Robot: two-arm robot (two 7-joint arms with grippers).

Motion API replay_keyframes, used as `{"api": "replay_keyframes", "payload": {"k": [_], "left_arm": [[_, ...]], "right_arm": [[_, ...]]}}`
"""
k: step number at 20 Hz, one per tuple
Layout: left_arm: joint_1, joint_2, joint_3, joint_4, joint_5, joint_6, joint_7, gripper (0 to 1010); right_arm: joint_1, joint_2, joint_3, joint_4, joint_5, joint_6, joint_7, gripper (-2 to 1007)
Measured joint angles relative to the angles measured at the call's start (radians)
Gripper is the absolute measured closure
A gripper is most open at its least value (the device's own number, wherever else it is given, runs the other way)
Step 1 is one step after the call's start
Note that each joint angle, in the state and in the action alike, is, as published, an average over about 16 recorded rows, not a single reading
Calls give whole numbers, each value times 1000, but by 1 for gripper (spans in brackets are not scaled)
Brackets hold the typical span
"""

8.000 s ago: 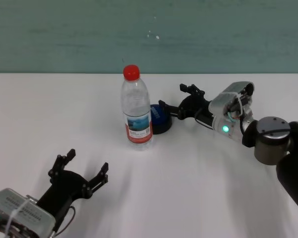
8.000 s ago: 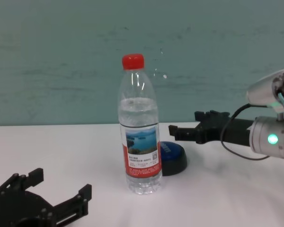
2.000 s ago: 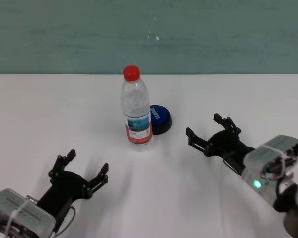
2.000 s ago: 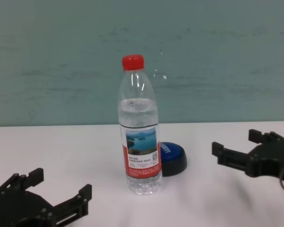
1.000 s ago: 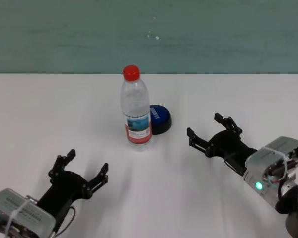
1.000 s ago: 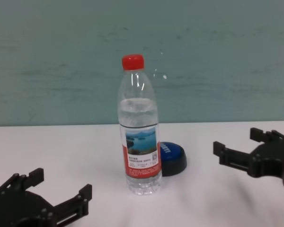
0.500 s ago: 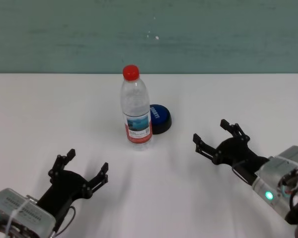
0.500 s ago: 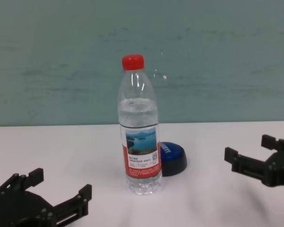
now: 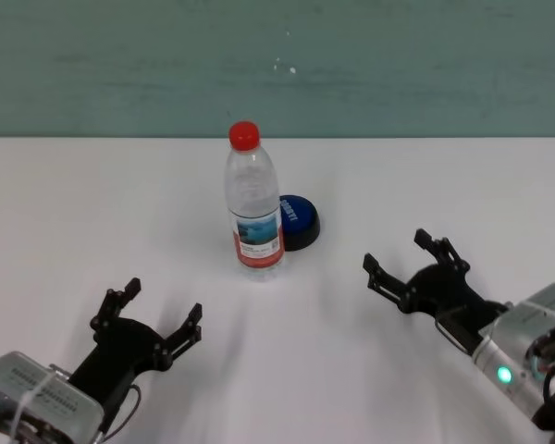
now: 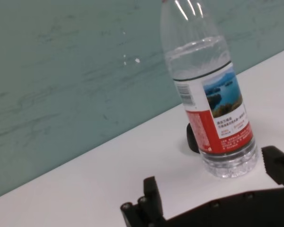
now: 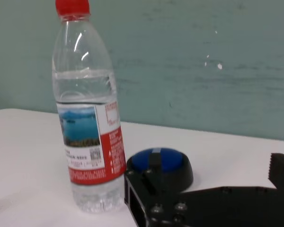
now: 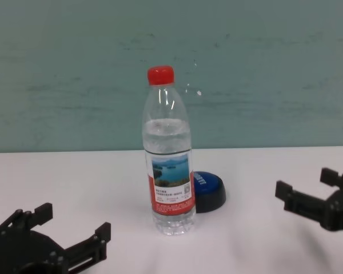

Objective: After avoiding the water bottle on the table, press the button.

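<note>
The water bottle [image 9: 254,213], clear with a red cap and a lake label, stands upright at the middle of the white table [image 9: 92,203]. The blue dome button [image 9: 298,220] sits right behind it, touching or nearly touching its right side. My right gripper [image 9: 397,252] is open and empty, low over the table to the right of and nearer than the button, well apart from it. In the right wrist view the bottle [image 11: 87,123] and the button [image 11: 161,165] show beyond its fingers. My left gripper [image 9: 163,301] is open and empty at the near left.
A teal wall [image 9: 398,65] runs along the table's far edge. Bare white tabletop lies between both grippers and the bottle. In the chest view the bottle [image 12: 169,171] hides the left part of the button [image 12: 208,190].
My right gripper, earlier over the button, has drawn back toward the near right, away from the button, staying open. The left arm, bottle and button have not moved.
</note>
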Motion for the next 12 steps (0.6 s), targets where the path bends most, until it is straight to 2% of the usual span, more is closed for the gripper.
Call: {"api": "replay_keyframes", "payload": {"k": [5, 12], "left_arm": [[0, 0, 0, 0, 0, 0, 0, 10], [0, 0, 0, 0, 0, 0, 0, 10]], "right_arm": [[-5, -5, -1, 9, 2, -13, -3, 1], [-14, -16, -8, 19, -16, -38, -9, 1]]}}
